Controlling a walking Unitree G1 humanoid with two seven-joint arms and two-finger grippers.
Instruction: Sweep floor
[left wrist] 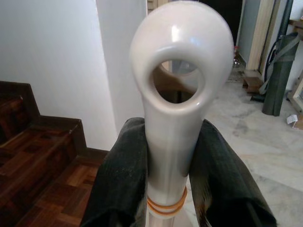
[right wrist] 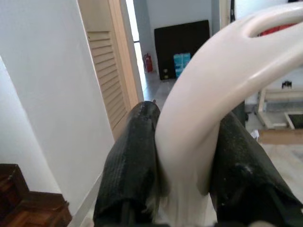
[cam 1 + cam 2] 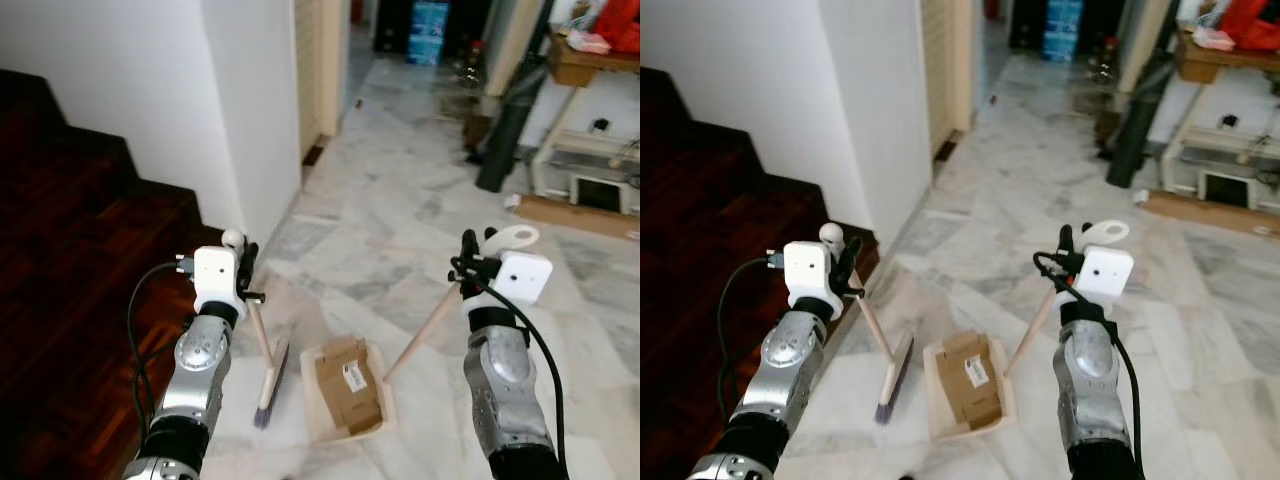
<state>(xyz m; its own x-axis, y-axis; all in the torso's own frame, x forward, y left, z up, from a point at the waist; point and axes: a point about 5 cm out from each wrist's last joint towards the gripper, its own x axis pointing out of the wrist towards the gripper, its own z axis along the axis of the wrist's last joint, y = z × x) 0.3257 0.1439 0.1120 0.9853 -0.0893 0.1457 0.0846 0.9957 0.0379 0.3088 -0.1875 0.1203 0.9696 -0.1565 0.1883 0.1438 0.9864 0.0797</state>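
Note:
My left gripper (image 3: 245,266) is shut on a broom's pale handle (image 3: 258,318). The handle slants down to the brush head (image 3: 271,384), which rests on the marble floor. In the left wrist view, black fingers (image 1: 124,177) clamp the handle just under its white loop end (image 1: 177,71). My right gripper (image 3: 470,262) is shut on the dustpan's long handle (image 3: 424,326), below its white loop (image 3: 517,237). The cream dustpan (image 3: 311,402) sits on the floor right of the brush and holds a piece of brown cardboard (image 3: 348,384). In the right wrist view, both fingers (image 2: 132,161) press that handle.
Dark wooden stairs (image 3: 70,250) rise on the left beside a white wall corner (image 3: 250,120). Marble floor (image 3: 400,230) stretches ahead to a doorway. At the far right stand a dark rolled bundle (image 3: 505,130), a wooden table with a pale frame and a flat cardboard sheet (image 3: 575,214).

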